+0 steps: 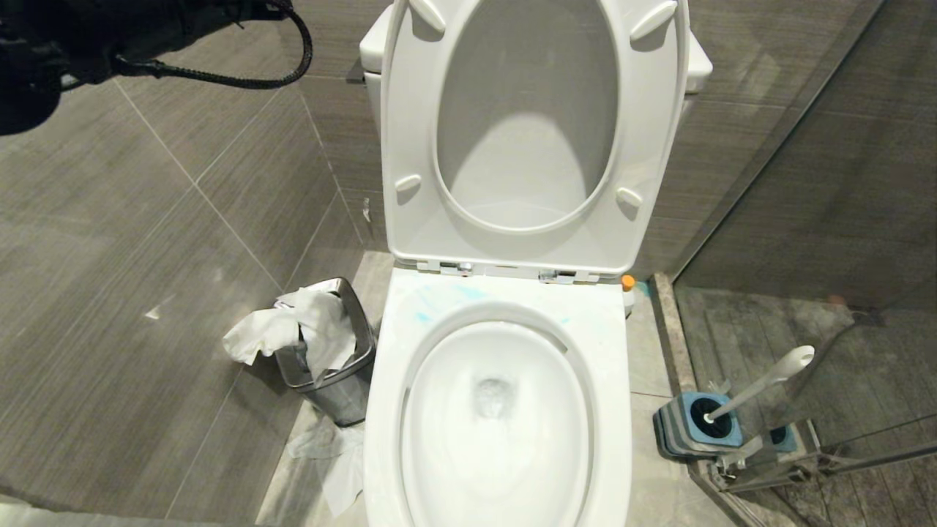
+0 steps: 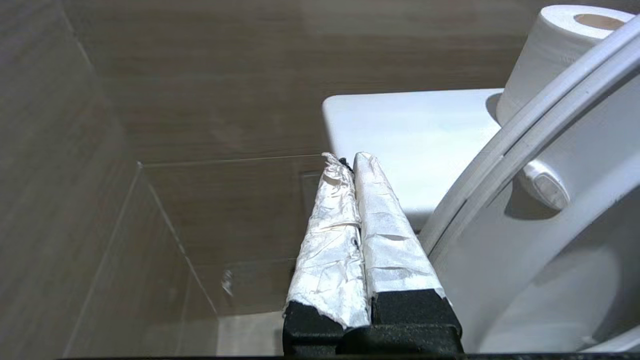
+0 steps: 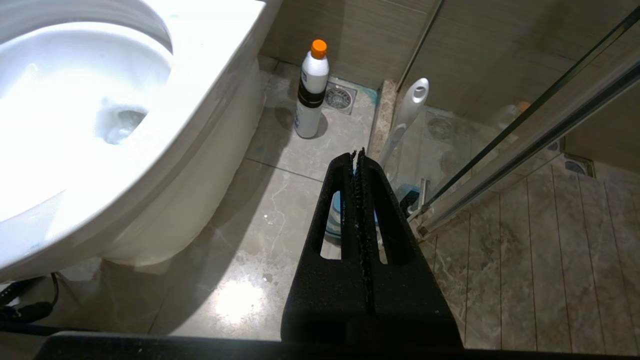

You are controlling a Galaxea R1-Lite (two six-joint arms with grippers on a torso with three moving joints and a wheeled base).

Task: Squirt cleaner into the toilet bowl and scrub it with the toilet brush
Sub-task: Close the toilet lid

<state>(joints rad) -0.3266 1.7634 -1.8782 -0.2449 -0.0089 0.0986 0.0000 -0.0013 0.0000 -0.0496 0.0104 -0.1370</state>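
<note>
Grey-tiled bathroom walls are surrounding a glossy white toilet bowl (image 1: 498,410), seat raised, faint blue cleaner (image 1: 439,304) smearing its rim. To its right the toilet brush (image 1: 761,384) is leaning in a blue holder (image 1: 695,428); its slim, stiff plastic handle looks light, best gripped mid-shaft. Left gripper (image 2: 350,162), foil-wrapped fingers pressed together, empty, is hovering by the tank (image 2: 410,135). Right gripper (image 3: 358,154), also closed and empty, is hanging above the brush.

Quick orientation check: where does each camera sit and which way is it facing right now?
Head view: high up, looking down on the toilet bowl, raised seat and steel bin; left arm at upper left.
Left wrist view: beside the raised seat, facing the tank and paper roll; shut left end effector shows.
Right wrist view: low, facing the floor, toilet brush and bottle; shut right end effector shows.
Head and right wrist views share bowl and brush.
</note>
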